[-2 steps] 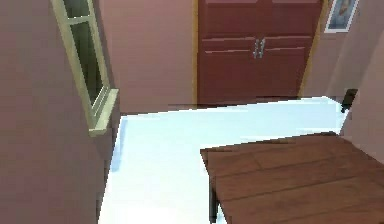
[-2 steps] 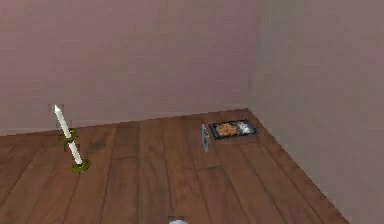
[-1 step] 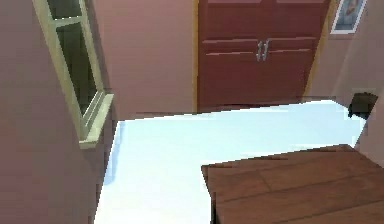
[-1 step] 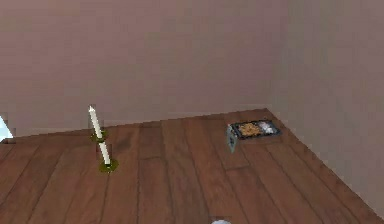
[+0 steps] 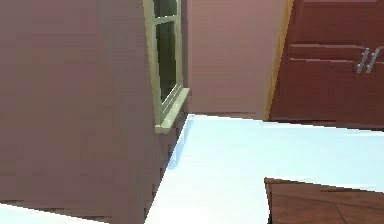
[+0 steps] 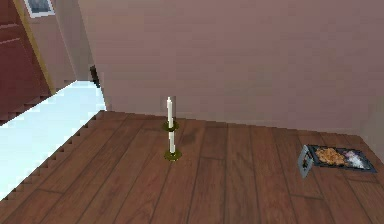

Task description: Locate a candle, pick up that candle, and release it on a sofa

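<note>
Out on your arm side, slim white candle in brass holder (image 6: 170,120) stands upright on brown wood planks (image 6: 235,180); gripper state can't be told.

Right, counting as I go. One candle (image 6: 170,111), slim and white, standing in one brass holder (image 6: 172,154) on the wood floor. One flat dark tray (image 6: 333,158) towards the arm side view's right, with something orange-brown on it that's too small to count. One dark red door (image 6: 14,70) at that view's left, and one small dark fitting (image 6: 93,75) on the wall corner beside it. Looking ahead now: one window (image 5: 166,55) with a pale green frame, one red-brown cupboard front (image 5: 320,85), and on it two metal handles (image 5: 363,60), side by side. One pale blue-white surface (image 5: 250,150) spreads below.
</note>
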